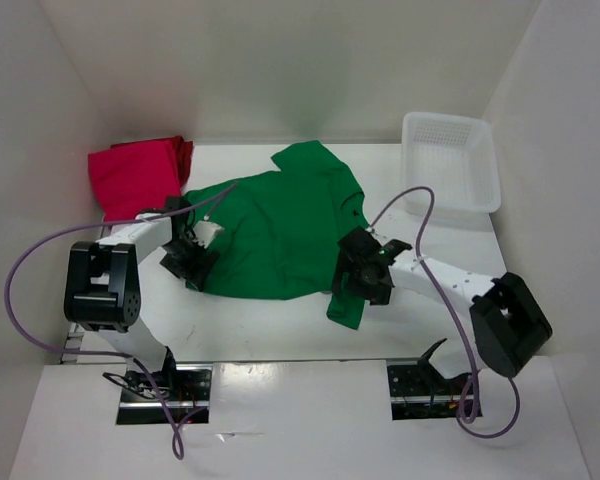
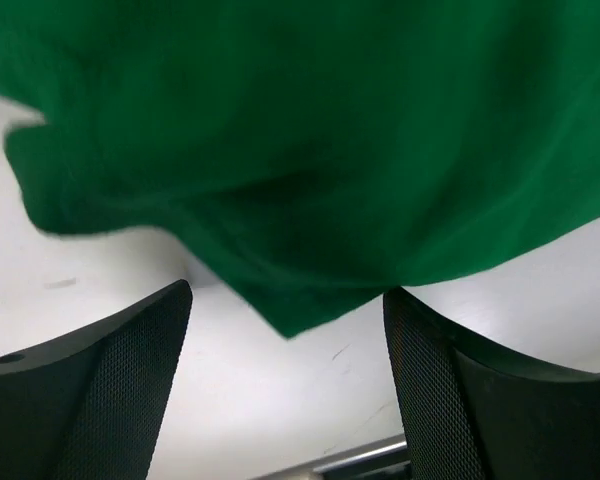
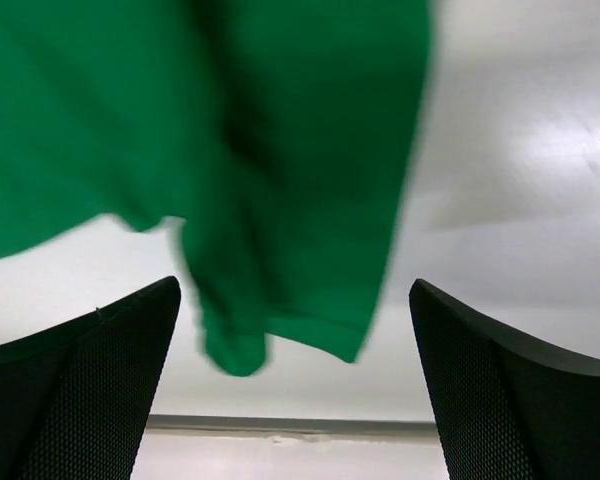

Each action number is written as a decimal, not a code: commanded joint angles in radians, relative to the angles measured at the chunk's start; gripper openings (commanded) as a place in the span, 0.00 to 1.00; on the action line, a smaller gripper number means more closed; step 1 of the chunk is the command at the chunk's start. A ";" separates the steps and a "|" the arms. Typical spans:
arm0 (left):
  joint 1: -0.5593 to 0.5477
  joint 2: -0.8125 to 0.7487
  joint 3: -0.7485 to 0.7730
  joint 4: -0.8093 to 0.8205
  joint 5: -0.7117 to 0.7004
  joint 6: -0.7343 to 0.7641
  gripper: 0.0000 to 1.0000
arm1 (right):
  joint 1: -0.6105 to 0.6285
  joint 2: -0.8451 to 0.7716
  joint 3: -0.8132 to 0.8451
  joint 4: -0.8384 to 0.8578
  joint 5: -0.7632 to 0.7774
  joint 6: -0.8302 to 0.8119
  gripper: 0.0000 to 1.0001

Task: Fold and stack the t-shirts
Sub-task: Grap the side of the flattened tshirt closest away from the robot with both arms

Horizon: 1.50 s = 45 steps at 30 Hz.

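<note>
The green shirt point(image 1: 280, 225) lies spread out in the middle of the white surface point(image 1: 280, 330). It is a bit crumpled. The left end effector point(image 1: 187, 262) is at the shirt's near left edge. It is wide open and grips nothing. In the left wrist view its two black fingers point(image 2: 100, 390) stand far apart, and a corner of green cloth points down into the gap between them. The cloth does not touch either finger. The right end effector point(image 1: 365, 270) is at the shirt's near right corner, and it is wide open too. In the right wrist view a strip of green cloth hangs between its fingers point(image 3: 80, 390), closer to the left one, and nothing pinches it. The cloth looks blurry in both wrist views. The bright red shirt point(image 1: 130, 180) sits in the far left corner, with a dark red shirt point(image 1: 183, 155) peeking out at its right side. A white basket point(image 1: 450, 160) stands in the far right corner, well apart from the green shirt.
</note>
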 commanded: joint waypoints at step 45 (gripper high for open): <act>0.081 0.152 0.868 -0.295 0.121 -0.008 0.00 | -0.329 0.024 0.453 -0.027 0.084 -0.207 0.00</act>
